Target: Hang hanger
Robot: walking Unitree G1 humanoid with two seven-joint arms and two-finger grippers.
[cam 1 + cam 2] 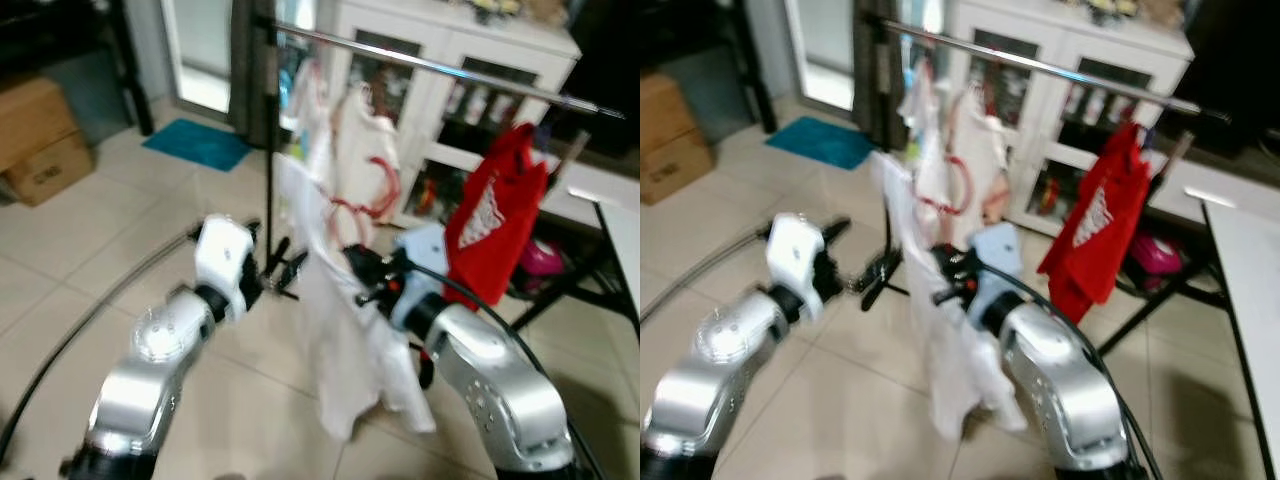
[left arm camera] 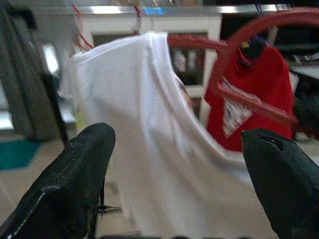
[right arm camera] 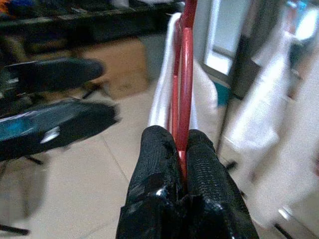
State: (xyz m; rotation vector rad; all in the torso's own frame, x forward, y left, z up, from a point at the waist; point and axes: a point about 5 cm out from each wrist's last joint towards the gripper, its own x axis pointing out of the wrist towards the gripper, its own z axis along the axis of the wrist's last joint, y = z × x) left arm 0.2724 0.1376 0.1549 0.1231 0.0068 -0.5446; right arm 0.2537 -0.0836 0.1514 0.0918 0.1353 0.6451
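Observation:
A red hanger (image 3: 184,74) carries a white shirt (image 1: 345,350) that droops toward the floor. My right gripper (image 3: 180,154) is shut on the hanger's thin red bar, in front of me at mid height (image 1: 358,272). Just left of the shirt, my left gripper (image 1: 282,270) is open, its two black fingers (image 2: 75,179) spread wide and holding nothing. In the left wrist view the shirt (image 2: 149,149) and the hanger's red arch (image 2: 249,59) lie beyond those fingers. The metal clothes rail (image 1: 430,65) runs above and behind.
A red T-shirt (image 1: 495,215) and pale garments (image 1: 360,150) hang on the rail. Its black upright (image 1: 270,150) stands to the left. A white cabinet (image 1: 450,110) is behind, cardboard boxes (image 1: 40,140) far left, a white table edge (image 1: 625,240) right, a teal mat (image 1: 195,143) beyond.

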